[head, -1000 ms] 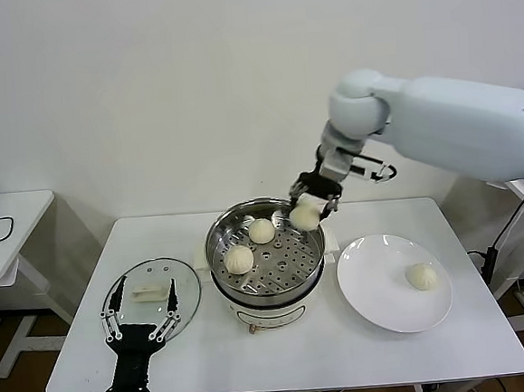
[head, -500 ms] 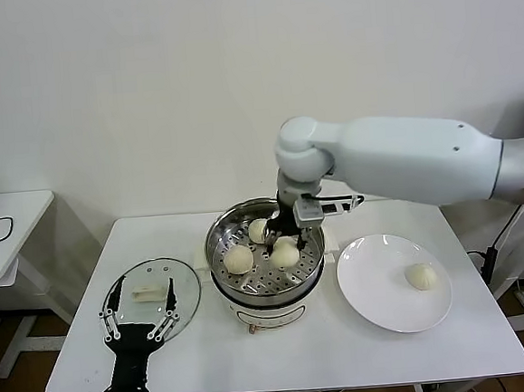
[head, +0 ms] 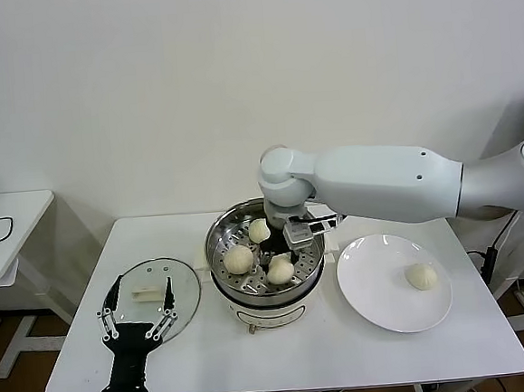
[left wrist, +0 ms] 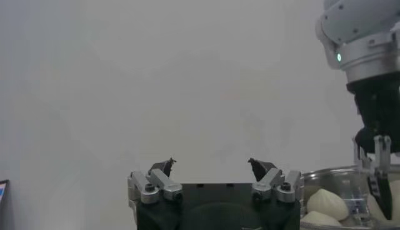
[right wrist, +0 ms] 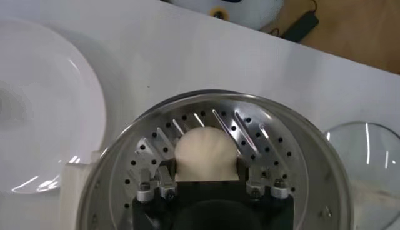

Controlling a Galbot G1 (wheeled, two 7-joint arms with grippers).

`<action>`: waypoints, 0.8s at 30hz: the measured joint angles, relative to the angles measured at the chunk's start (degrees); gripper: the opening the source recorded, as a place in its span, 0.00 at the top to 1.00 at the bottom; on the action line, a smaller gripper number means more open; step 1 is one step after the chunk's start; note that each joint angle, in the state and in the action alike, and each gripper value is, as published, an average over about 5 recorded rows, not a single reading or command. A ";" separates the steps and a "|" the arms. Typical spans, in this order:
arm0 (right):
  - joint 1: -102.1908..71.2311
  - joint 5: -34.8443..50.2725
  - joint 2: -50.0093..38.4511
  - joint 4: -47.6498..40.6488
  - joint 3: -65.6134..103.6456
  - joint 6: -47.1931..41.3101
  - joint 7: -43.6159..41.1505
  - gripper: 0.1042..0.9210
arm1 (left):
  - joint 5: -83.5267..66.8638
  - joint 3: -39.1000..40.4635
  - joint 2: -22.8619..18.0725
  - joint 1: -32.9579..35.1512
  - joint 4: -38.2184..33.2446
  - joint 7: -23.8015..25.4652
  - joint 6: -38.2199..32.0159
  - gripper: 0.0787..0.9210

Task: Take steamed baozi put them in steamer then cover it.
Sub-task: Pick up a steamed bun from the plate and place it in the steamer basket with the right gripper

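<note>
The steamer (head: 216, 239) stands mid-table on its white base. Two baozi (head: 259, 230) (head: 239, 259) lie on its perforated tray. My right gripper (head: 281, 260) reaches down into the pot and is shut on a third baozi (head: 280, 269), which rests on the tray near the front. In the right wrist view this baozi (right wrist: 206, 150) sits between the fingers (right wrist: 166, 178) over the tray (right wrist: 281, 156). A fourth baozi (head: 422, 276) lies on the white plate (head: 369, 287). The glass cover (head: 186, 297) lies flat at the left. My left gripper (head: 137, 317) is open, over the cover's near edge.
A small white side table (head: 10, 220) stands at far left. The left wrist view shows the open left gripper (left wrist: 212, 165), the steamer (left wrist: 340, 178) with a baozi (left wrist: 327, 203) and the right gripper's fingers (left wrist: 382, 194) beyond it. The plate shows in the right wrist view (right wrist: 44, 125).
My right arm carried the baozi from above the steamer's back right rim down into the pot, to the front of the tray. The left arm has not moved.
</note>
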 measured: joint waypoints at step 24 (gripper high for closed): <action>-0.88 -1.53 -0.97 -0.13 2.07 0.13 0.26 0.12 | -0.28 -0.13 0.02 -0.51 0.42 -0.03 0.09 0.12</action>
